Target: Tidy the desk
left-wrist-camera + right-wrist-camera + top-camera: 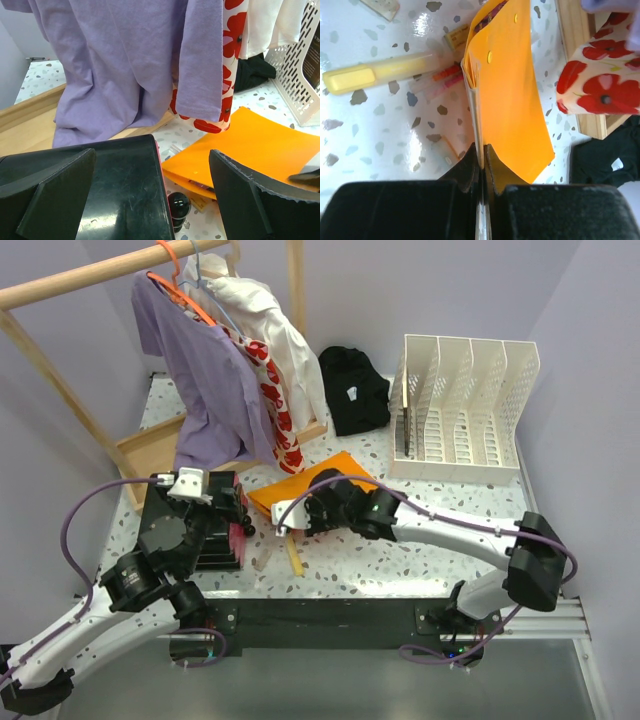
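Note:
The desk [400,540] is white terrazzo with dark specks. An orange folder [300,483] lies near its middle, and my right gripper [305,508] is shut on its near edge. In the right wrist view the folder [512,90] runs away from the gripper [482,152], whose two fingers pinch the thin edge. My left gripper [232,508] stands wide open over a glossy black box with a pink edge [125,190]. That box lies below the gap of the left gripper [152,151]. A small black round knob [178,205] sits beside the box.
A yellow highlighter [375,75], a clear pink pen [440,80] and a small yellow note [456,36] lie left of the folder. A white file organizer [460,405] stands back right, next to a black cloth [352,388]. Shirts [215,380] hang over a wooden tray [150,455].

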`<control>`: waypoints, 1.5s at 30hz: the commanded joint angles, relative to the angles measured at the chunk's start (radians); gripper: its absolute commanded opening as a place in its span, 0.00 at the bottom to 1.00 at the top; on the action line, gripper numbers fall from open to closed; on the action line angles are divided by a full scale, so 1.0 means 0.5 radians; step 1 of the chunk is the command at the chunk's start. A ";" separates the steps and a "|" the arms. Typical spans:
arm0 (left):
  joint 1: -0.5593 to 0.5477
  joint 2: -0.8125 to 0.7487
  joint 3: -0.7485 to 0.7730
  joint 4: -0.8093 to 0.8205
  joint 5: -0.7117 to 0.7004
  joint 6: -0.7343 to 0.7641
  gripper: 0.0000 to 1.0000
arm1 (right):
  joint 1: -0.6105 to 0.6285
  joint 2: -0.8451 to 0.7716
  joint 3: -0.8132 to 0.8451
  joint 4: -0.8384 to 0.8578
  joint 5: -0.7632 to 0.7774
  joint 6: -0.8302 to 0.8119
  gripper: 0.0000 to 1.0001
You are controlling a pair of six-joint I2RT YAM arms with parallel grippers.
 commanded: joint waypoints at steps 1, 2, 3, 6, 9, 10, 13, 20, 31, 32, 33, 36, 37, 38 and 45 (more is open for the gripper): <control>0.014 0.021 0.001 0.023 -0.004 -0.018 1.00 | -0.180 -0.176 0.269 -0.522 -0.432 -0.015 0.00; 0.017 0.021 0.001 0.023 -0.004 -0.021 1.00 | -0.211 -0.198 0.296 -0.604 -0.508 -0.021 0.00; 0.017 0.018 0.001 0.023 -0.004 -0.018 1.00 | -0.239 -0.222 0.357 -0.654 -0.542 -0.034 0.00; 0.020 0.011 0.001 0.023 -0.007 -0.021 1.00 | -0.355 -0.311 0.483 -0.874 -0.732 -0.095 0.00; 0.023 0.011 0.001 0.020 -0.007 -0.024 1.00 | -0.509 -0.422 0.563 -1.049 -0.931 -0.147 0.00; 0.023 0.008 0.004 0.023 -0.004 -0.024 1.00 | -0.597 -0.459 0.573 -1.083 -0.978 -0.165 0.00; 0.026 0.008 0.001 0.026 -0.001 -0.024 1.00 | -0.775 -0.584 0.591 -1.154 -1.116 -0.144 0.00; 0.035 0.033 -0.002 0.035 0.033 -0.024 1.00 | -1.251 -0.787 0.658 -1.102 -1.367 0.086 0.00; 0.047 0.051 -0.008 0.057 0.076 -0.021 1.00 | -1.736 -0.934 0.750 -0.927 -1.395 0.577 0.00; 0.047 0.051 -0.008 0.057 0.079 -0.021 1.00 | -1.751 -0.937 0.772 -0.909 -1.392 0.607 0.00; 0.047 0.051 -0.008 0.060 0.082 -0.018 1.00 | -1.788 -0.934 0.787 -0.897 -1.377 0.665 0.00; 0.050 0.054 -0.008 0.060 0.091 -0.018 1.00 | -1.840 -0.922 0.849 -0.841 -1.334 0.788 0.00; 0.050 0.057 -0.008 0.060 0.097 -0.015 1.00 | -1.853 -0.916 0.876 -0.820 -1.325 0.819 0.00; 0.054 0.057 -0.008 0.063 0.100 -0.015 1.00 | -1.865 -0.910 0.934 -0.811 -1.316 0.850 0.00; 0.063 0.048 -0.008 0.069 0.112 -0.009 1.00 | -1.902 -0.843 1.226 -0.740 -1.034 1.107 0.00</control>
